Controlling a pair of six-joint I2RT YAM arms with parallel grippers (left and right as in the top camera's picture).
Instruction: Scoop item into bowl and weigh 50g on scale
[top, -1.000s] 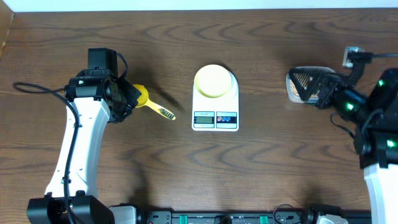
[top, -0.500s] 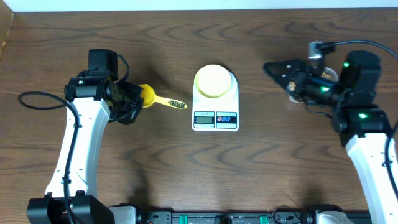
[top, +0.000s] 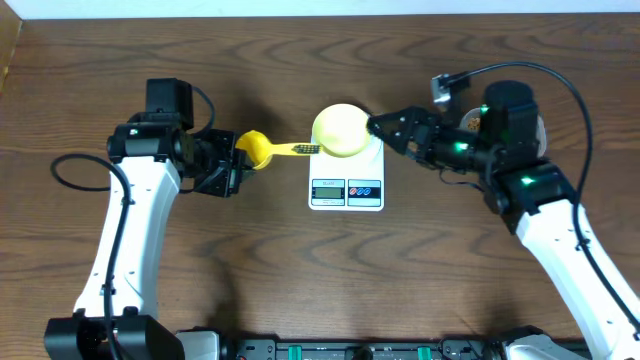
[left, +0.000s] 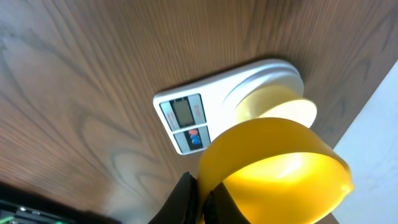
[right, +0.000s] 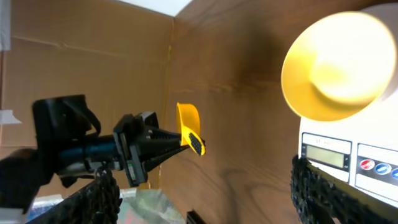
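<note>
Overhead, the pale-yellow bowl (top: 340, 130) sits on the rear part of the white scale (top: 347, 190), which lies mid-table (top: 250, 270) with its display and buttons facing the front edge. The left gripper (top: 242, 160) is clamped on the bright yellow scoop (top: 257, 148) at its cup end. The scoop's handle sticks out to the right, and its dark-patterned tip ends just beside the bowl's left rim. The right gripper (top: 385, 132) hovers at the bowl's right rim with its fingers parted and nothing between them. Whether a fingertip touches the rim I cannot tell.

In the left wrist view, the scoop (left: 273, 168) fills the lower right, with its cup right above the left gripper (left: 200, 202). The dark fingers close against the scoop's base. Beyond it lie the scale (left: 211, 99) and the bowl (left: 273, 107) on it.

From the right wrist, the two textured fingers (right: 323, 193) of the right gripper (right: 205, 177) stand wide apart and hold nothing. The bowl (right: 339, 62) sits at upper right on the scale (right: 348, 155). Farther off, the left arm holds the scoop (right: 188, 127).
</note>
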